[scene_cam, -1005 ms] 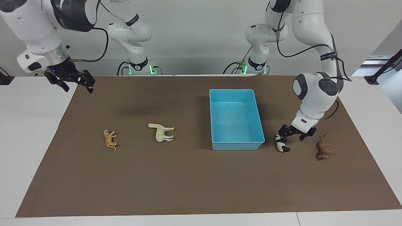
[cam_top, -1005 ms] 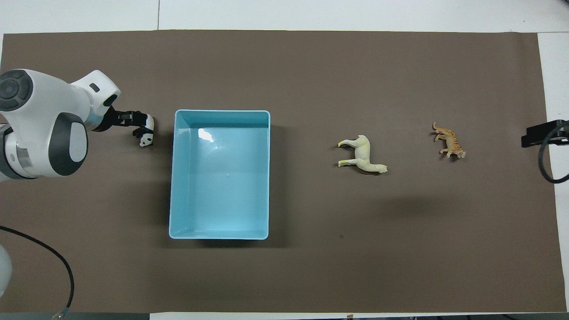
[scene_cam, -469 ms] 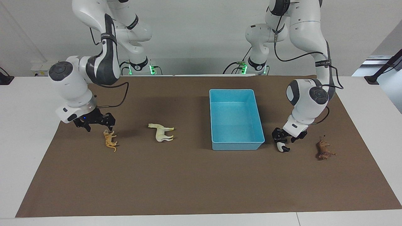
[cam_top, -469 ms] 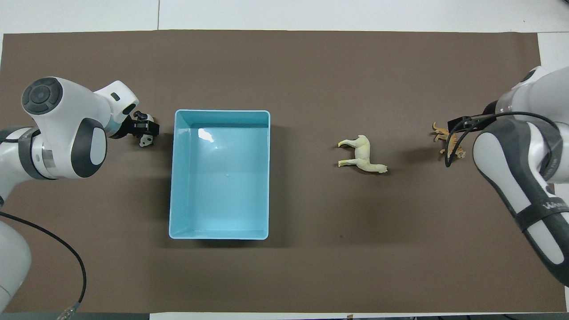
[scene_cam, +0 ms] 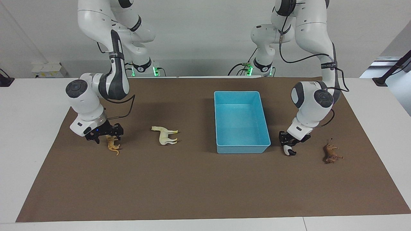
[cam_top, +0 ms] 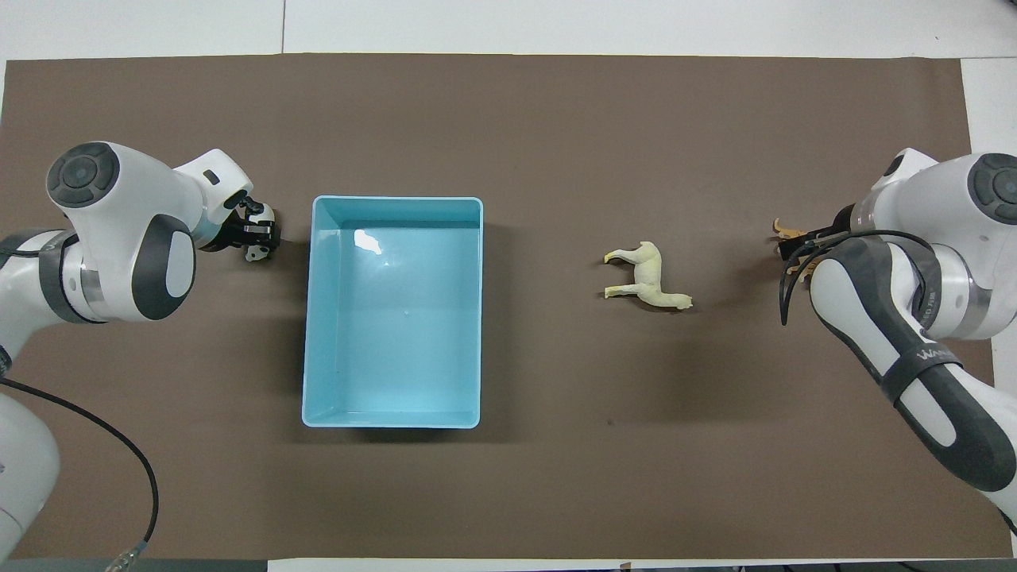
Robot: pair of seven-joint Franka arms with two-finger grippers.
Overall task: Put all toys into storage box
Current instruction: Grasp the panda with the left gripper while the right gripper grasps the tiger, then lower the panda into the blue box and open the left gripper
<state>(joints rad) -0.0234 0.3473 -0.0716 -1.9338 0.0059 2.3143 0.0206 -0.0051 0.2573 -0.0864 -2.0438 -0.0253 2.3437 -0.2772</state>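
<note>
The black-and-white panda [scene_cam: 290,151] lies on the brown mat beside the light blue storage box [scene_cam: 242,149], toward the left arm's end. My left gripper [scene_cam: 290,142] is low over it, partly closed, with a finger on either side; it also shows in the overhead view [cam_top: 258,232] over the panda [cam_top: 257,253]. My right gripper [scene_cam: 107,136] is open and low over the head end of the orange tiger [scene_cam: 113,146]. The cream-white horse [scene_cam: 165,134] lies between the tiger and the box. The brown lion [scene_cam: 332,154] lies beside the panda. The box [cam_top: 314,318] holds nothing.
The brown mat [scene_cam: 192,186] covers most of the white table. In the overhead view the left arm hides the lion, and the right arm [cam_top: 890,334] hides most of the tiger [cam_top: 785,230]. The horse [cam_top: 647,278] shows in full.
My right arm swung in from the table's edge and came down over the tiger. My left gripper sank a little lower around the panda. No toy has moved.
</note>
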